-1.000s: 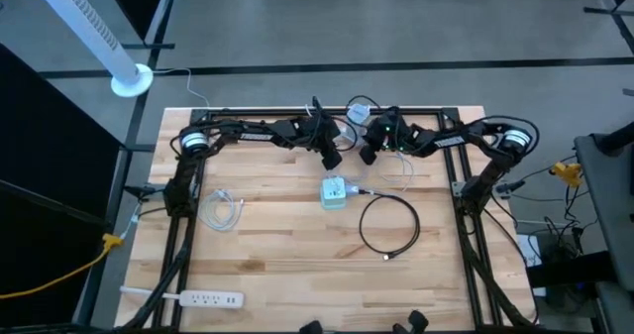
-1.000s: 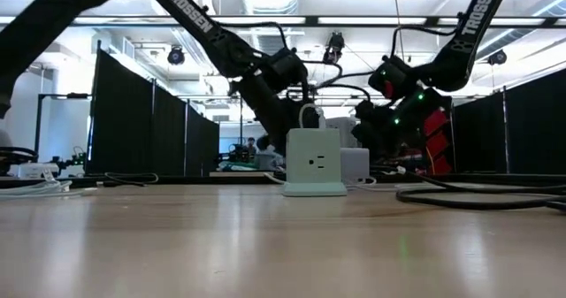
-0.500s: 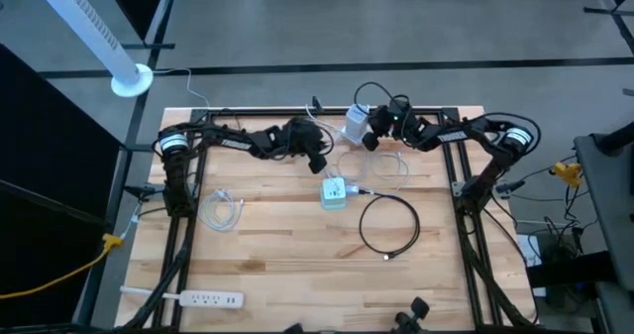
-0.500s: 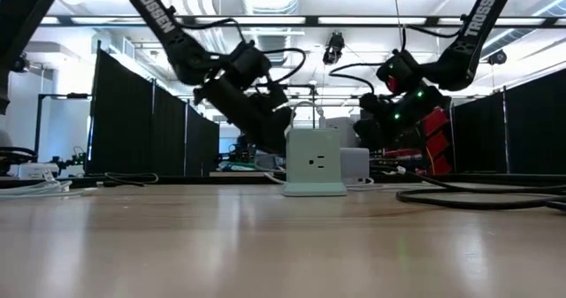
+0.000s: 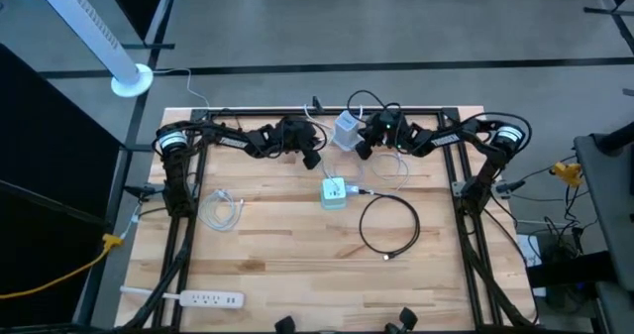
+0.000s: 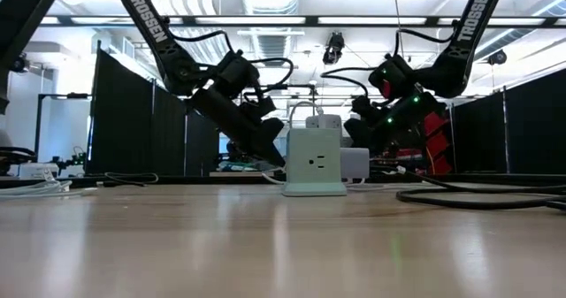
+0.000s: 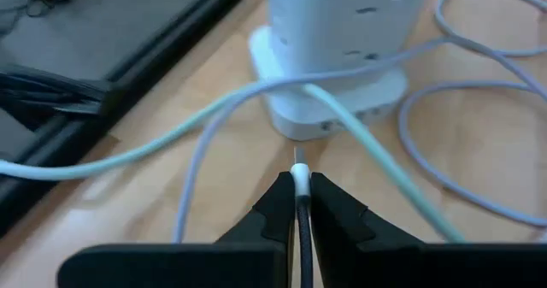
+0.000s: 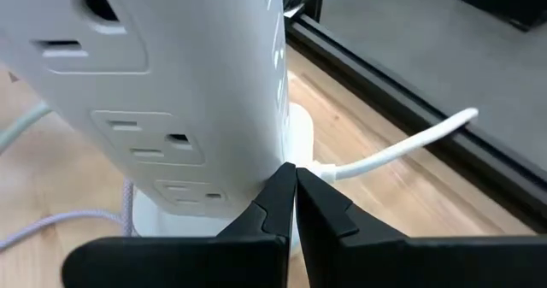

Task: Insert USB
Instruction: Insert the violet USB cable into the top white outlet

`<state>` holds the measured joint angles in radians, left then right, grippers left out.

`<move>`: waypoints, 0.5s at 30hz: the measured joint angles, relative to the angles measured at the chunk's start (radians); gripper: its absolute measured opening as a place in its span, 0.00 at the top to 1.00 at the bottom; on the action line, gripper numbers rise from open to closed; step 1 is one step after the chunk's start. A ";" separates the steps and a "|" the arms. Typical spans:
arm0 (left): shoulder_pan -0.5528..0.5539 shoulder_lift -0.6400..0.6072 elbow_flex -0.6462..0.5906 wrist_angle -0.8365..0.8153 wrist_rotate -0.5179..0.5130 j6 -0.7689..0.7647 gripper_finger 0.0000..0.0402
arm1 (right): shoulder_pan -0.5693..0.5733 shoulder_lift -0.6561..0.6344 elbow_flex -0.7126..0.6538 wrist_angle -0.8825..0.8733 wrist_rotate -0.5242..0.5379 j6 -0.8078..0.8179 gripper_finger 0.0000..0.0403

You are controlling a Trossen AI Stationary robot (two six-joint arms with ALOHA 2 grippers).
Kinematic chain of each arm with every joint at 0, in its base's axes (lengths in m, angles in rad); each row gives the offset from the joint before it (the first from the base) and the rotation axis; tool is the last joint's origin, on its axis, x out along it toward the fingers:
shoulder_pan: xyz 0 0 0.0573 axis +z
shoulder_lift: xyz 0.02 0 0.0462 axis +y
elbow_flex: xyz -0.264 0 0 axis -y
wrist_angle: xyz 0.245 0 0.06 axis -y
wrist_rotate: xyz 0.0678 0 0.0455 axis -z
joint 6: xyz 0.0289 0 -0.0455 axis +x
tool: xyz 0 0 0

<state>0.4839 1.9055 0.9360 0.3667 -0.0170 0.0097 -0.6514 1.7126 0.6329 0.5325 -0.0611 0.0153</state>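
Observation:
A white power tower (image 5: 347, 129) stands on its round base near the table's far edge; it shows in the upper middle of the left wrist view (image 7: 342, 40) and large in the right wrist view (image 8: 171, 83). My left gripper (image 5: 311, 160) is just left of it, slanting down, shut on a USB plug (image 7: 299, 173) whose tip points at the tower's base. My right gripper (image 5: 361, 150) is shut at the tower's right side, fingertips (image 8: 284, 185) at its lower corner. A pale green power cube (image 5: 335, 191) sits mid-table. My left gripper pinches the USB plug's white collar (image 7: 300, 184) between its two fingertips, and the small metal tip (image 7: 298, 156) sticks out ahead of them. The fingers slant down from the table's left and lie along the plug, which is clear of the table. My right gripper's shut fingertips rest against the tower's lower corner (image 8: 275, 155), just above its base, coming slantwise down from the table's right. Whether they press on it or only touch it, I cannot tell.
A pale green cord (image 7: 171, 134) and lavender cords (image 7: 444, 91) lie around the tower's base. A black cable loop (image 5: 388, 225) lies right of centre, a white cable (image 5: 223, 210) at the left, and a power strip (image 5: 198, 297) near the front-left corner.
My left gripper has drawn back toward the table's left, with the plug still in it. My right gripper has swung toward the far edge and come back beside the tower. The tower now stands a little nearer and further left.

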 joint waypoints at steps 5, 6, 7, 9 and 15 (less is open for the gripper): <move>0.007 0.019 -0.002 0.018 0.019 0.029 0.96 | 0.011 0.005 0.000 0.009 0.013 0.057 1.00; 0.007 0.023 -0.003 0.019 0.031 0.031 0.96 | 0.019 0.006 -0.001 0.017 0.018 0.073 1.00; 0.006 0.027 -0.003 0.028 0.035 0.034 0.96 | 0.029 0.006 -0.001 0.027 0.026 0.087 1.00; 0.005 0.031 -0.003 0.033 0.035 0.035 0.96 | 0.056 0.007 -0.001 0.044 0.048 0.102 1.00; 0.003 0.033 -0.016 0.037 0.036 0.056 0.96 | 0.108 0.007 0.028 0.021 0.080 0.116 1.00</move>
<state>0.4870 1.9388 0.9204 0.4035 0.0187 0.0658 -0.5436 1.7197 0.6613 0.5535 0.0187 0.1318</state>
